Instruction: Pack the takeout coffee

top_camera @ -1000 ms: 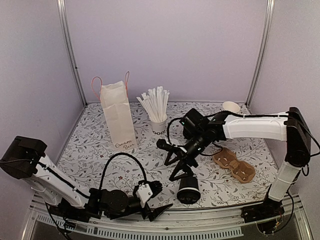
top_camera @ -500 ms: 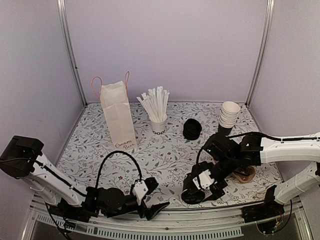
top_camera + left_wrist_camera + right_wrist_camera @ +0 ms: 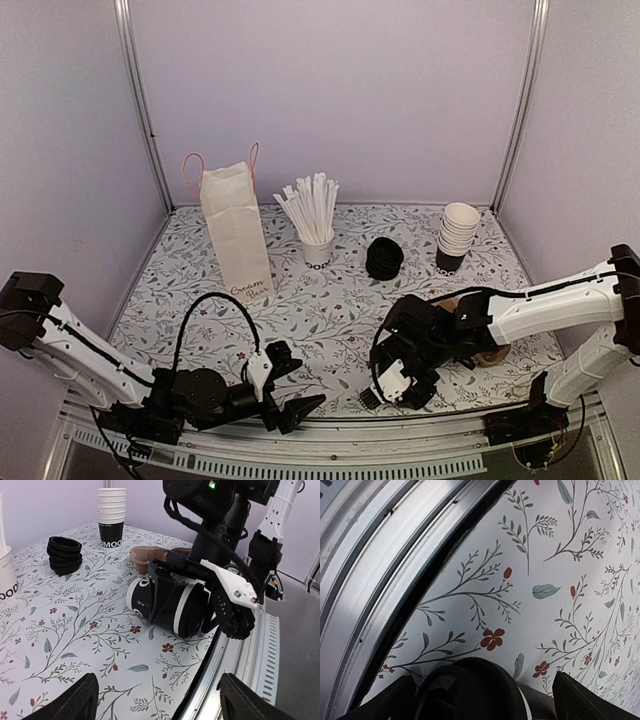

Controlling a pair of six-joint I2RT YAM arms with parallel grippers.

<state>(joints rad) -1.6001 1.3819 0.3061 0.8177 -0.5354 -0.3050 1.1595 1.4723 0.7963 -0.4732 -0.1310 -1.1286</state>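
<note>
The takeout coffee [image 3: 192, 611], a black cup with a black lid, lies on its side near the table's front edge, lid toward the edge. My right gripper [image 3: 393, 392] comes down over it with one finger on each side of the cup body [image 3: 161, 594]. In the right wrist view the lid [image 3: 470, 690] fills the space between the fingers. In the top view the cup is mostly hidden under the gripper. My left gripper [image 3: 290, 408] is open and empty, raised near the front edge, a short way left of the cup.
A white paper bag [image 3: 238, 235] stands at the back left, next to a cup of straws [image 3: 315, 225]. A stack of black lids [image 3: 384, 258], stacked lidless cups [image 3: 458, 235] and a brown cup carrier [image 3: 485, 350] are nearby. The metal front rail [image 3: 380, 570] runs just beyond the cup.
My right arm swung from the middle of the table down to the cup at the front edge and now straddles it. My left gripper shifted slightly left along the front edge.
</note>
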